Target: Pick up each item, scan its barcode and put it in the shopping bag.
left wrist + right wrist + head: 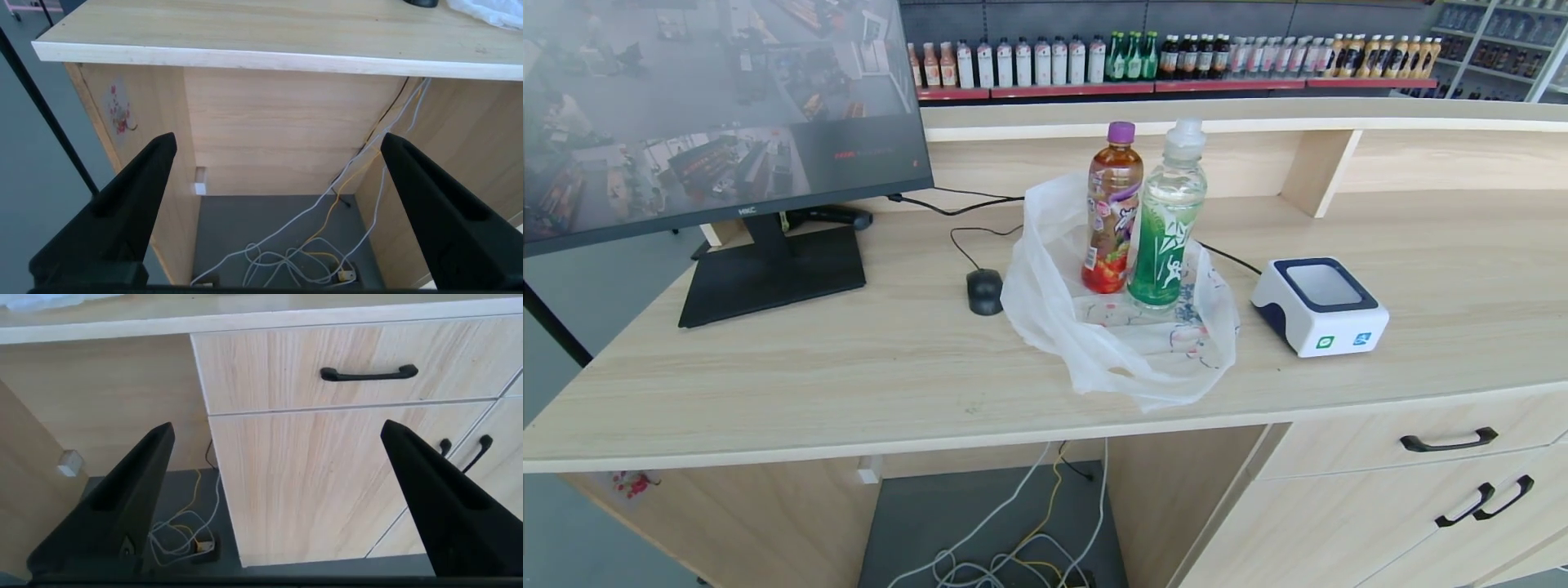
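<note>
Closest up are the two grippers, both just off the counter's front edge, about level with the shopping bag (1127, 343). The left gripper (274, 163) has its fingers spread wide with nothing between them, pointed at the open space under the counter where loose cables (286, 261) lie on the floor, below and a bit left of the bag. The right gripper (278, 441) is just as wide open and just as empty, facing a drawer with a black handle (368, 373), below and right of the bag.

The bag itself is thin white plastic, spread out and crumpled near the counter's front edge. Two bottles stand upright on its plastic, right beside each other: a purple-capped bottle (1112, 212) with red-brown drink on the left and a green-labelled bottle (1170, 220) on the right. Can't tell if they're properly inside the bag or just standing on it.

A black mouse (984, 291) sits just left of the bag, and the white scanner (1319, 306) is near its right side, not touching. A monitor (711, 106) stands well off to the bag's left. Far behind the bag, a shelf of bottles (1176, 57) runs along the wall.
</note>
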Motion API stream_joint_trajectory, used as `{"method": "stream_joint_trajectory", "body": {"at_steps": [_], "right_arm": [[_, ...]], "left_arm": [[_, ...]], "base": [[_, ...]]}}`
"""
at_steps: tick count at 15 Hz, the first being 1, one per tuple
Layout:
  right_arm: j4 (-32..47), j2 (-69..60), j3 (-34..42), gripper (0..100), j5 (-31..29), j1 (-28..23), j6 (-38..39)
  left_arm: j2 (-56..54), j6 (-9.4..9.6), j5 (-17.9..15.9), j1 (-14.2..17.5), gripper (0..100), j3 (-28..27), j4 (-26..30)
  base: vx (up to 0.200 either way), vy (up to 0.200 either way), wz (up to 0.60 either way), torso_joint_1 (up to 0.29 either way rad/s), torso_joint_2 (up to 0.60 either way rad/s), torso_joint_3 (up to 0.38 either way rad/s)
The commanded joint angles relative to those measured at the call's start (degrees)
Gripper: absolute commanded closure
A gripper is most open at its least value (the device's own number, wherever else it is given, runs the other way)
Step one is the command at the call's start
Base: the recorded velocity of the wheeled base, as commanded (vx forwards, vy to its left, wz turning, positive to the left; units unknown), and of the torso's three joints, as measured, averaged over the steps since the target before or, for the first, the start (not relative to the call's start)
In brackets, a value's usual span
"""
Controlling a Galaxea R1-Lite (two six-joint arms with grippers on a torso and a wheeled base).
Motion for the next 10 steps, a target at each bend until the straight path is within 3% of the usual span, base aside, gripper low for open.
{"method": "stream_joint_trajectory", "body": {"at_steps": [1, 4, 10], "right_arm": [[-0.08, -0.01, 0.00, 0, 0.02, -0.01, -0.07], [0.01, -0.10, 0.00, 0, 0.02, -0.01, 0.02], [0.01, -0.10, 0.00, 0, 0.02, -0.01, -0.51]], "left_arm": [[-0.02, 0.08, 0.09, -0.01, 0, 0.00, -0.01], [-0.02, -0.01, 0.09, -0.01, 0, 0.00, -0.01], [-0.02, -0.18, 0.00, -0.01, 0, 0.00, -0.01]], "base": [[0.000, 0.000, 0.00, 0.000, 0.00, 0.000], [0.000, 0.000, 0.00, 0.000, 0.00, 0.000], [0.000, -0.200, 0.00, 0.009, 0.01, 0.002]]}}
